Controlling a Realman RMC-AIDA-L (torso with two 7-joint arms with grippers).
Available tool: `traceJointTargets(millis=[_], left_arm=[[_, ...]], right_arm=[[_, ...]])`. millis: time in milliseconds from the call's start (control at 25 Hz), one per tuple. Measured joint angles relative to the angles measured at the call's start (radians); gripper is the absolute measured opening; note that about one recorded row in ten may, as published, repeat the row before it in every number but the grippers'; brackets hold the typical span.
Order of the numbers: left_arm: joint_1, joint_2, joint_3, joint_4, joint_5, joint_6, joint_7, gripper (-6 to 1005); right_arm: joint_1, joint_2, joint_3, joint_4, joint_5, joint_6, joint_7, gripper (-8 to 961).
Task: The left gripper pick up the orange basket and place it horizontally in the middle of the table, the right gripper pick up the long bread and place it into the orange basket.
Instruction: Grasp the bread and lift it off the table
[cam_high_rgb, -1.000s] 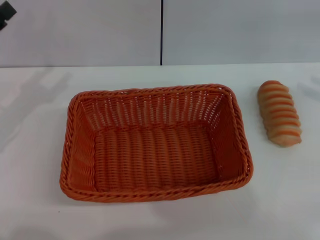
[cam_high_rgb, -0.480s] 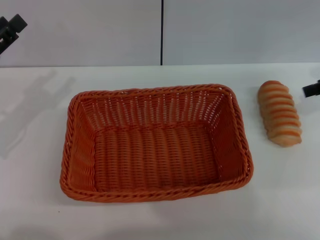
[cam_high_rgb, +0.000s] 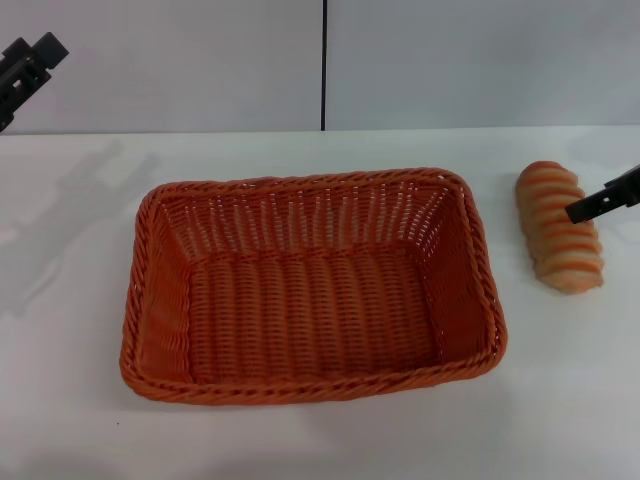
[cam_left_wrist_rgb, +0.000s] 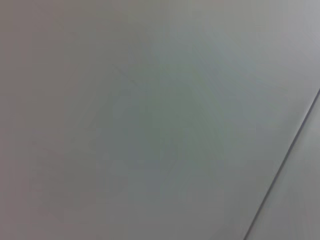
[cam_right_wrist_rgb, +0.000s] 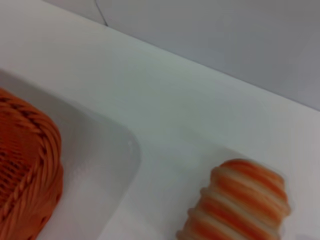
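The orange basket (cam_high_rgb: 300, 182) lies lengthwise across the middle of the white table (cam_high_rgb: 80, 230), open side up and empty. Its corner also shows in the right wrist view (cam_right_wrist_rgb: 25, 170). The long bread (cam_high_rgb: 556, 225) rests ridged side up on the table to the basket's right, also seen from the right wrist (cam_right_wrist_rgb: 240, 205). My right gripper (cam_high_rgb: 602, 201) reaches in from the right edge, its dark tip over the bread's outer side. My left gripper (cam_high_rgb: 25, 62) hangs high at the far left, in front of the wall and well away from the basket.
A light grey wall with a dark vertical seam (cam_high_rgb: 323, 65) runs behind the table. The left wrist view holds only that wall and a seam line (cam_left_wrist_rgb: 285, 160). Bare tabletop lies left of the basket and along the front edge.
My right gripper has come in from the right edge and now reaches over the bread. The left gripper has shifted slightly rightward at the upper left. Basket and bread have not moved.
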Motion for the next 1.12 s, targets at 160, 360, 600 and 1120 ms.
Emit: traceJointTargets(millis=[160,360,600,1120], left_arm=[[-0.002,0.000,0.004,-0.001,0.000,0.000,0.000,741],[0.000,-0.001,0.004,-0.001,-0.004,0.004,-0.004,740],[0.003,-0.001,0.004,-0.001,-0.006,0.005,-0.006,740],[-0.009,0.002,0.004,-0.024,-0.001,0.000,0.001,740]], right_arm=[[0.027,0.005,-0.012,0.052,-0.010,0.030,0.000,778],[0.041,0.006,-0.023,0.097,-0.011,0.052,0.001,767],[0.048,0.006,-0.030,0.139,-0.012,0.093,0.015,753],[0.024,0.036,-0.090,0.134,-0.013,0.159,0.004,723]])
